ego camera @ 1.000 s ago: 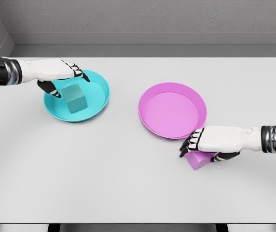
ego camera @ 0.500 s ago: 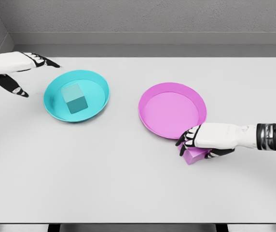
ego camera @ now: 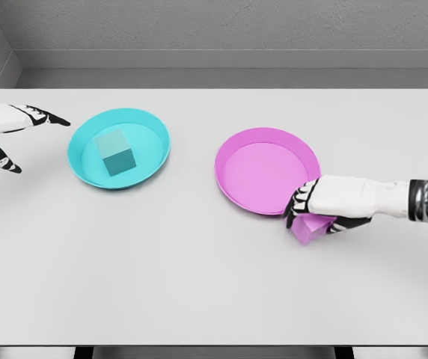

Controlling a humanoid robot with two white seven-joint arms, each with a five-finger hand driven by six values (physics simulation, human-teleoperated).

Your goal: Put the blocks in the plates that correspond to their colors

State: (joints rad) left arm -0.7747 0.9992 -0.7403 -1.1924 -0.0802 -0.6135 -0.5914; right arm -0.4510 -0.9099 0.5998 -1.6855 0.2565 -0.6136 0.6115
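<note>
R hand (ego camera: 320, 207): fingers curled over pink block (ego camera: 309, 228), gripping it; block sits directly under palm, poking out below fingers, at or just above table (ego camera: 214, 284) — can't tell which. Pink plate (ego camera: 267, 170) just ahead-left of R hand, rim touching or nearly touching knuckles. L hand (ego camera: 4, 131) at far left edge: fingers spread, holding nothing. Teal plate (ego camera: 119, 148) just to its right, apart from fingertips; teal block (ego camera: 115, 152) resting inside plate.
</note>
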